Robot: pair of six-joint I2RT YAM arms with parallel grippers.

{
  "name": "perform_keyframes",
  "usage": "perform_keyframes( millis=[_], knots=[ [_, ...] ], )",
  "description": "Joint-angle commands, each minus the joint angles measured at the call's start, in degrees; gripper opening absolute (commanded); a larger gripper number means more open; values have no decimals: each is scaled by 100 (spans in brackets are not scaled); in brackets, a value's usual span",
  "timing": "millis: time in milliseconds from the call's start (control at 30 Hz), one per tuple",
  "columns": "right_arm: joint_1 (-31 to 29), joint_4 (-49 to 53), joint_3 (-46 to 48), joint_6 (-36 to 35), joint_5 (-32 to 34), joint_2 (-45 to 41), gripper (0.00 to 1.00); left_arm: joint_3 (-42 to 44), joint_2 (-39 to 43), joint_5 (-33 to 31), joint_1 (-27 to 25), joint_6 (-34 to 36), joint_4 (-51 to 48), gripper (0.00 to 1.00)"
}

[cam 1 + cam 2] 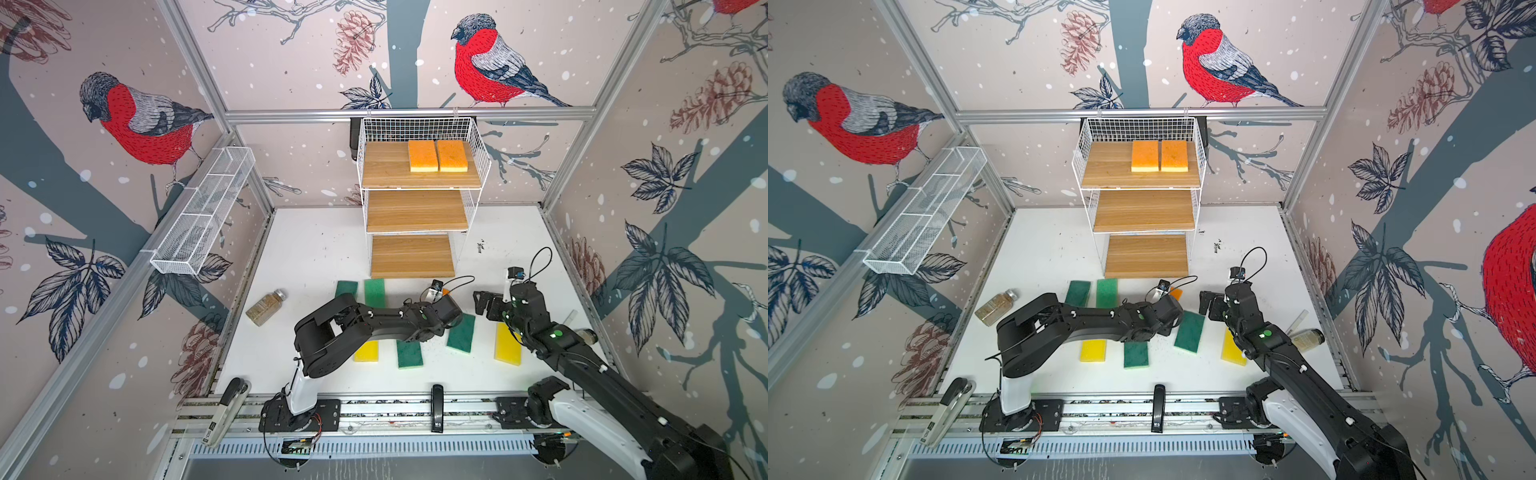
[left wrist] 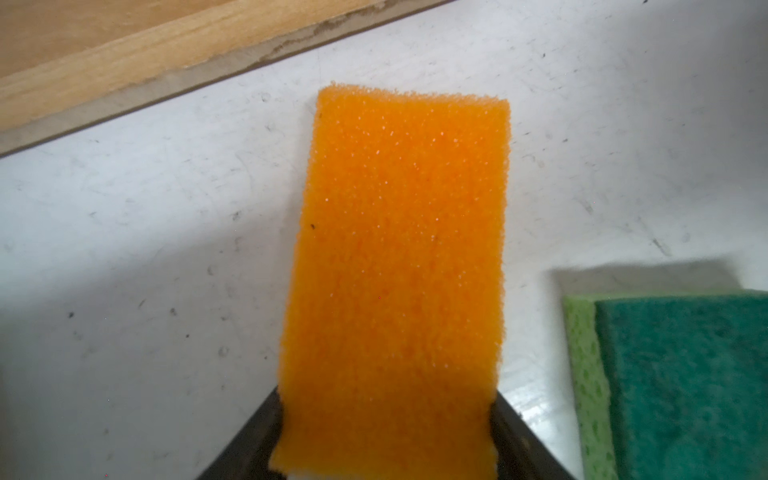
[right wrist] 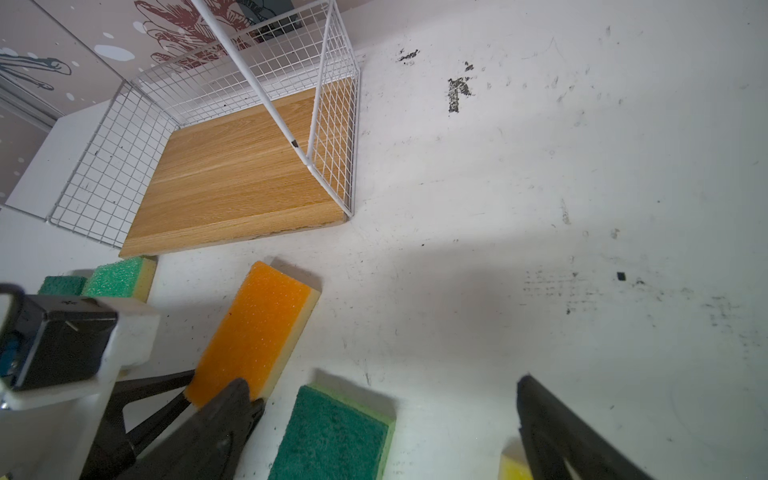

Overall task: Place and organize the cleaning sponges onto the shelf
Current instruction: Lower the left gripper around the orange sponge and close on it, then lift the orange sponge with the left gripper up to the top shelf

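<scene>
Middle board [image 1: 417,211], bottom board [image 1: 411,255] bare. Top board [image 1: 382,166] free view-left of two orange sponges [image 1: 423,155]. Wire-grid sides [image 1: 477,145] bar lateral entry. Left arm [image 1: 374,320] over third orange sponge [image 3: 257,328], green sponges [image 1: 461,332] crowd worktop [image 1: 316,249] before shelf [image 1: 415,129].

Bright, even overhead light fills both top views; straight lines bow at their edges. In the wrist views soft shadows cross the scuffed white tabletop [image 3: 540,187], and the flat orange rectangular sponge [image 2: 395,249] blurs near the lens.
</scene>
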State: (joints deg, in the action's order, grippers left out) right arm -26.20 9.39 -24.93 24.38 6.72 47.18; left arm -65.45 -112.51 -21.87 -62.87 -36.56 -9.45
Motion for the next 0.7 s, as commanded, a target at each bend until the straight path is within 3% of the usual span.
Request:
perform_keyframes(
  millis=[0,333,667],
  knots=[
    [10,-110,-38,58,3,-28,100,50,-48,596,-6,-18,-652,58],
    [9,-41,-43,86,22,-144,100,320,358,578,1,108,-409,50],
    [10,-49,-126,60,15,-157,100,361,978,275,29,157,-784,49]
  ],
)
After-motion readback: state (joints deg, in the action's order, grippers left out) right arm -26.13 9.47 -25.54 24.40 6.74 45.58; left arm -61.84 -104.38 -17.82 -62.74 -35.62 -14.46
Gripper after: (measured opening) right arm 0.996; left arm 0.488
